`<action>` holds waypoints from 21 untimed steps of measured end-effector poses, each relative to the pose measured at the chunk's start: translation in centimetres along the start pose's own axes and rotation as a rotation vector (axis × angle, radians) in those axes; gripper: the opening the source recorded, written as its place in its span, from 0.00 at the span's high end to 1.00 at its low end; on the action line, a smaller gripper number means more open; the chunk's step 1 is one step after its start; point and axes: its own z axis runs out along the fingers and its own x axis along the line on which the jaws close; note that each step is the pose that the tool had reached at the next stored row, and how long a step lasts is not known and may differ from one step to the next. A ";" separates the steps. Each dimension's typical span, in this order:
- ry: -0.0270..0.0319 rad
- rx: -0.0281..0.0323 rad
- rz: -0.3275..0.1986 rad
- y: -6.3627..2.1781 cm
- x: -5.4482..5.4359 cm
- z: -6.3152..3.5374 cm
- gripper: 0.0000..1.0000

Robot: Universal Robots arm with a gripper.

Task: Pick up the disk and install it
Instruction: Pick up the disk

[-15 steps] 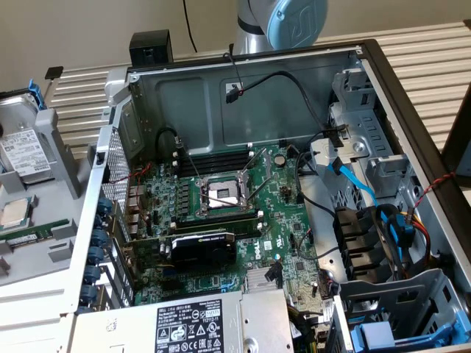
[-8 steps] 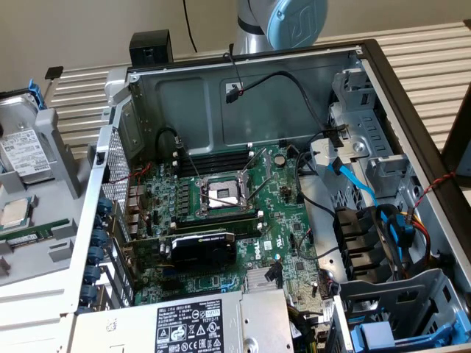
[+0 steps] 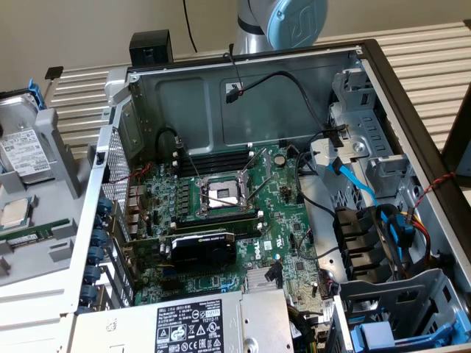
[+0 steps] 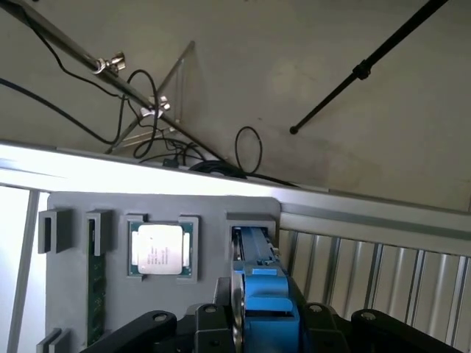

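Disk (image 4: pixel 261 294) edge-on, centred at the gripper (image 4: pixel 257 337)
It stands slotted in the grey tray (image 4: pixel 213 206), long axis pointing straight away (clamped or loose, I cannot tell).

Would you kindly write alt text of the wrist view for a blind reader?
The disk, edge-on in its blue carrier, sits in a slot of a grey holder directly ahead of the gripper. A square CPU chip rests in the neighbouring pocket; cables lie over a pale floor beyond.
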 end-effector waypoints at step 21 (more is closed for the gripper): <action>-0.0010 -0.0182 0.000 0.00 0.0 0.07 0.62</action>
